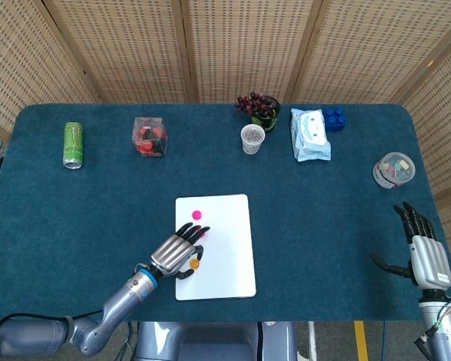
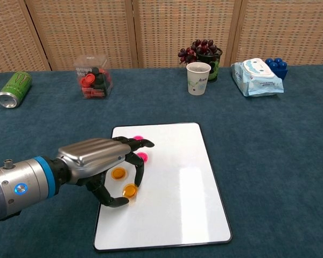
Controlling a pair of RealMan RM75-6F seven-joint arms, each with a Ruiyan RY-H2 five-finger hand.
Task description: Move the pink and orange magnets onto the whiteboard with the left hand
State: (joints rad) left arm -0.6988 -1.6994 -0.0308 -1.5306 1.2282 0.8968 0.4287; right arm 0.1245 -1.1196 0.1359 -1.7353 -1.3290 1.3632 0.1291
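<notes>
Chest view puts the left hand (image 2: 99, 164) low over the left part of the flat white rectangular whiteboard (image 2: 172, 193), thumb and fingertip pinching a small round orange magnet (image 2: 130, 190) against it. A second orange disc (image 2: 118, 173) sits under the palm, two pink round magnets (image 2: 142, 157) peek out at the fingertips — all on the board. Right hand (image 1: 425, 254) hovers at the lower right over the dark blue worktop (image 1: 75, 210), fingers spread, empty.

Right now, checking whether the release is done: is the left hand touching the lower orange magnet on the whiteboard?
Touching, it seems. In the chest view the left hand has fingertips meeting the lower orange magnet on the whiteboard, no gap visible.
</notes>
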